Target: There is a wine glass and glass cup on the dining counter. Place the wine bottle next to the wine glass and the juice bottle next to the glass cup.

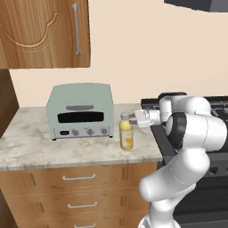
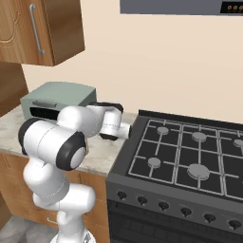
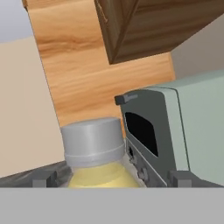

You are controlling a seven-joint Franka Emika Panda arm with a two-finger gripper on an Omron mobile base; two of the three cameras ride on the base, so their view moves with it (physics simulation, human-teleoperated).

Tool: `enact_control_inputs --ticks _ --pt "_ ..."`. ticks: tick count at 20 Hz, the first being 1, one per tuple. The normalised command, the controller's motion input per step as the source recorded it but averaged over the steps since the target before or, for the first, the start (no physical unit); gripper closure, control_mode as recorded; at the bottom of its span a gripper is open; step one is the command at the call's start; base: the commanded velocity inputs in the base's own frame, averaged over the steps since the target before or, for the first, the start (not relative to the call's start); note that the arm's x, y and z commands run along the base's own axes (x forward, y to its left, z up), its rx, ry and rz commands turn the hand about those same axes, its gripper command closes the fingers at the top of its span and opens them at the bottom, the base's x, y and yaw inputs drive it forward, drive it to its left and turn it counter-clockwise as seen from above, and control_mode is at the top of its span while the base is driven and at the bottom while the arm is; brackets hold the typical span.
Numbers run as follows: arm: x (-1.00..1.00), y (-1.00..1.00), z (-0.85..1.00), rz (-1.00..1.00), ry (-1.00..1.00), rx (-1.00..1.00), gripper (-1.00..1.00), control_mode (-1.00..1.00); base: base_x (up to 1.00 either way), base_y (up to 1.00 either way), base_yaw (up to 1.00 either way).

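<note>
The small yellow-orange juice bottle (image 1: 126,135) is not yet grasped on the marbled bench (image 1: 40,149); the tool (image 1: 129,119), jaws apart, is positioned at its cap, and both placements are judged outstanding.

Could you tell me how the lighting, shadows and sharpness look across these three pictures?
Left base view: even, soft light, no glare; the juice bottle casts no visible shadow on the marbled worktop. Right base view: equally flat and sharp across the stove. Hand view: tilted, the bottle's cap looming large and slightly soft, the toaster oven skewed by closeness.

no text or label can be read.
</note>
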Motion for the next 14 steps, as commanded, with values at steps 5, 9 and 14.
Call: enact_control_inputs --ticks 5,9,14 --pt "-0.08 0.0 0.05 0.0 0.0 0.0 -1.0 -1.0 0.0 0.0 0.0" --pt "-0.07 0.0 0.06 0.0 0.0 0.0 -1.0 -1.0 0.0 0.0 0.0" --pt "-0.02 0.05 0.01 0.0 0.0 0.0 -1.0 -1.0 0.0 0.0 0.0"
